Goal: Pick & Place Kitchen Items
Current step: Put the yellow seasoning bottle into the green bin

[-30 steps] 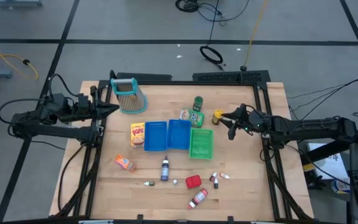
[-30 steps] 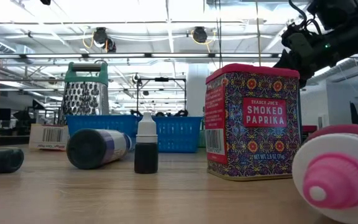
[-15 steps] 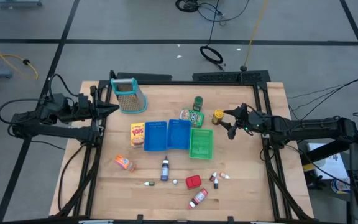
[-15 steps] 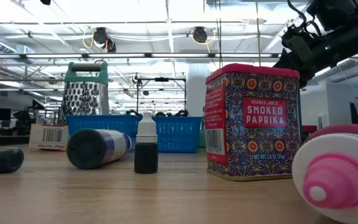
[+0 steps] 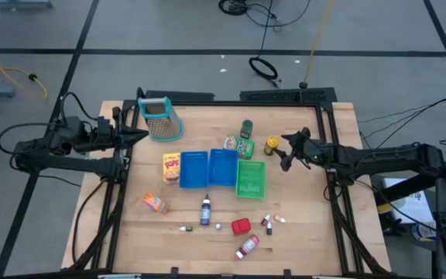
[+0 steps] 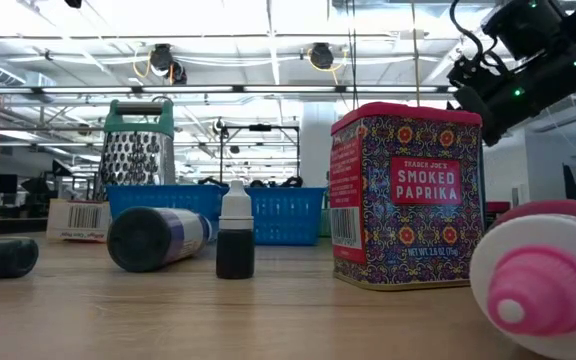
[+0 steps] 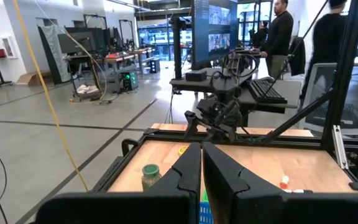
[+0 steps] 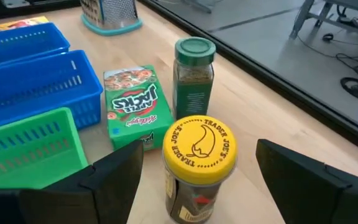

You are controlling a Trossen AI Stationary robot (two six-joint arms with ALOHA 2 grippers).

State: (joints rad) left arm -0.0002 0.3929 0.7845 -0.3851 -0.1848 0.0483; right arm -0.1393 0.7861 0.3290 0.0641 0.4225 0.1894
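Yellow-lidded jar point(image 8: 199, 163) sits straight ahead of your right gripper point(image 8: 197, 186), fingers spread wide, not touching. Green box point(image 8: 132, 106) just beyond. Left gripper point(image 7: 202, 168) pressed together, waiting at table edge.

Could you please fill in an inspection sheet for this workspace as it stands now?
Surface: wooden table, bare wood between items.
Job's things: yellow-lidded jar upright beside green-lidded jar and Apple Jacks box; paprika tin upright; small bottles near the front.
Clutter: grater; blue baskets; green basket.
Grippers: right gripper open just short of the yellow-lidded jar, not touching; left gripper shut, at the table's left edge.
Cables: coil on the floor; yellow cord.
Surroundings: two people at a desk.
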